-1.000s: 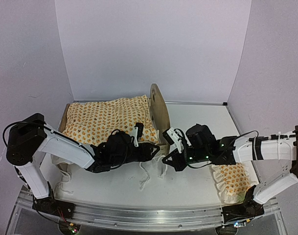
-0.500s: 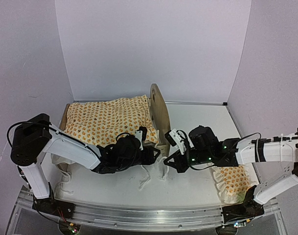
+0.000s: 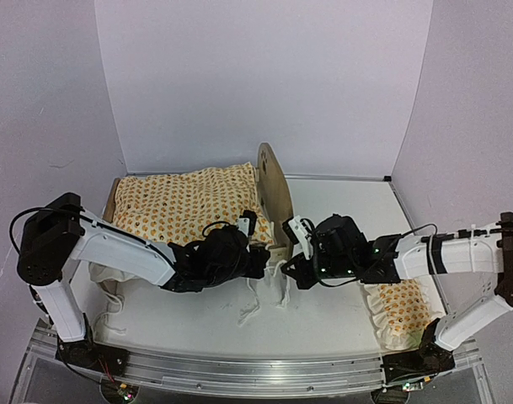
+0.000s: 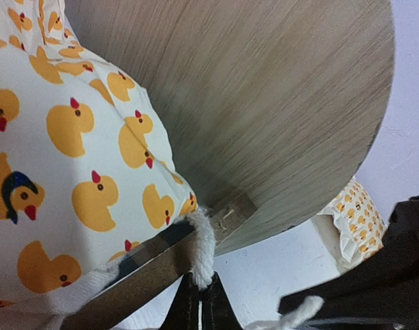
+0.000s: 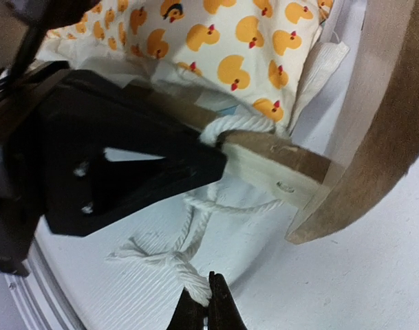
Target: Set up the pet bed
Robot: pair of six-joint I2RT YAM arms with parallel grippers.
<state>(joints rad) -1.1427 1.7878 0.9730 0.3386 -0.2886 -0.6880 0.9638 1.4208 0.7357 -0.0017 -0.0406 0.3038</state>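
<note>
As pet bed (image 3: 275, 189) looks light, stiff: grip 6 o'clock rail (image 5: 264, 155); left tool (image 4: 199, 302), right tool (image 5: 208, 302) clamped on soft cord (image 5: 195, 227).

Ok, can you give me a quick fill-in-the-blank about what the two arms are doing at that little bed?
1. The left end effector and the right end effector are each shut on a white ____.
2. The quilt on the pet bed is printed with yellow ____.
3. The matching pillow lies under the ____ arm.
Missing words: rope; ducks; right.
</note>
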